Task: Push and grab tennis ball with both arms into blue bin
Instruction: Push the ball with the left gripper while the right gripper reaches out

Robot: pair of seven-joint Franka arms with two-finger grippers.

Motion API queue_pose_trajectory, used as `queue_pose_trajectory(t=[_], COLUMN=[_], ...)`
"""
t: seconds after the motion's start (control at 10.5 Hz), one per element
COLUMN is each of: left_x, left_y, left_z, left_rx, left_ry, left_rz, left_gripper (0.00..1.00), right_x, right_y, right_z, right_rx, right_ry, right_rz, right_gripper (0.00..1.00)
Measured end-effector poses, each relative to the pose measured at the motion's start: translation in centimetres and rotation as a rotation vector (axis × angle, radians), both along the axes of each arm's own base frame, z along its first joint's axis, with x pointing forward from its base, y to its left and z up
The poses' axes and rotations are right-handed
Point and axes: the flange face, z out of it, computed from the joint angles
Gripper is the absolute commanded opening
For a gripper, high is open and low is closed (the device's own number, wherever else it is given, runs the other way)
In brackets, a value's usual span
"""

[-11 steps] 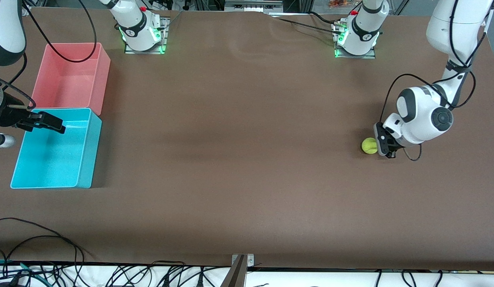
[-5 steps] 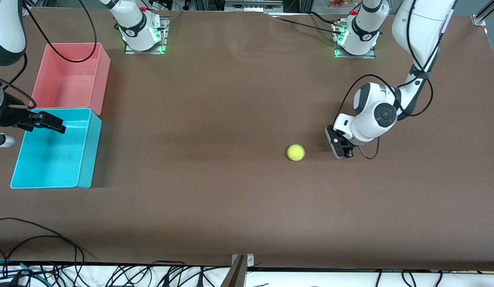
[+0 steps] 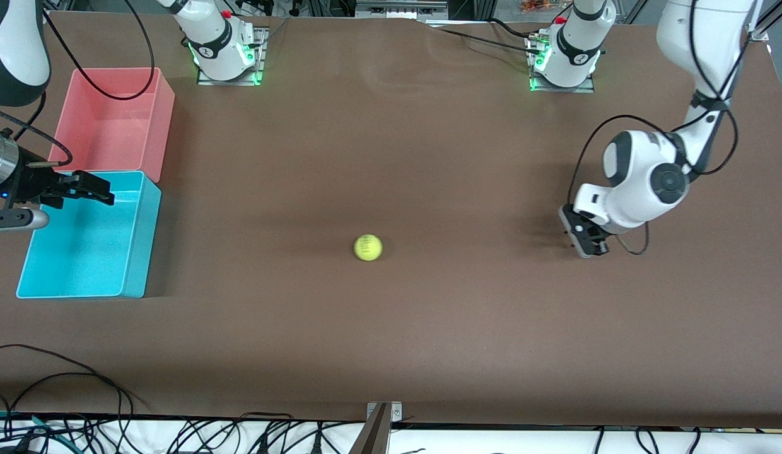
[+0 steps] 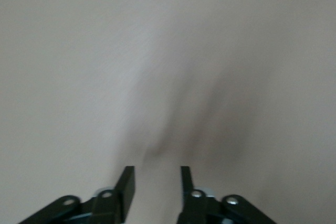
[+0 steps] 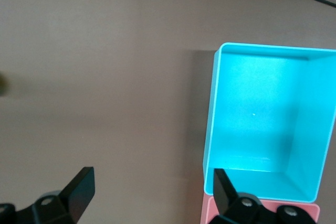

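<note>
The yellow-green tennis ball (image 3: 367, 247) lies alone on the brown table near its middle, touched by neither arm. My left gripper (image 3: 583, 243) hangs low over the table toward the left arm's end, well apart from the ball. In the left wrist view this left gripper (image 4: 155, 174) is open a little, with only bare table between its fingers. My right gripper (image 3: 94, 189) hovers over the blue bin (image 3: 139, 252), at the corner beside the pink tub. The right wrist view shows the right gripper (image 5: 152, 179) wide open and empty, with the blue bin (image 5: 210, 108) empty below.
A pink tub (image 3: 164, 126), also empty, touches the blue bin on the side farther from the front camera; its edge shows as pink tub (image 5: 262, 211). Two green-lit arm bases (image 3: 227, 57) (image 3: 564, 60) stand along the table's back edge. Cables (image 3: 63, 391) lie past the front edge.
The ball left the left gripper's side and rolled to the table's middle, toward the bins. The left gripper swept after it, drew back, and its fingers parted. The right gripper shifted slightly.
</note>
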Motion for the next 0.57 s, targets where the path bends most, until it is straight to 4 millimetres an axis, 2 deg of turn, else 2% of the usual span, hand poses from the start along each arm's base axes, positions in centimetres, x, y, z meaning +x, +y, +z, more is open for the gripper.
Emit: queue_pose_trajectory(t=[0.1,0.19,0.57], left_x=[0.2,0.1,-0.5], left_y=[1.5,1.9,2.0], left_z=[1.6,3.1,10.6], left_rx=[0.007,0.008,0.008], left_ry=[-0.016,-0.028,-0.144], left_rz=[0.014,0.018,0.020], left_gripper=[1.00,1.00,1.00], right_x=[0.1,0.2,0.2], right_y=[0.2,0.3,0.6], right_z=[-0.4,-0.7,-1.8], right_rx=[0.009,0.014,0.019], right_ry=[0.010,0.017,0.051], right_rz=[0.013,0.015,0.051], right_gripper=[1.00,1.00,1.00])
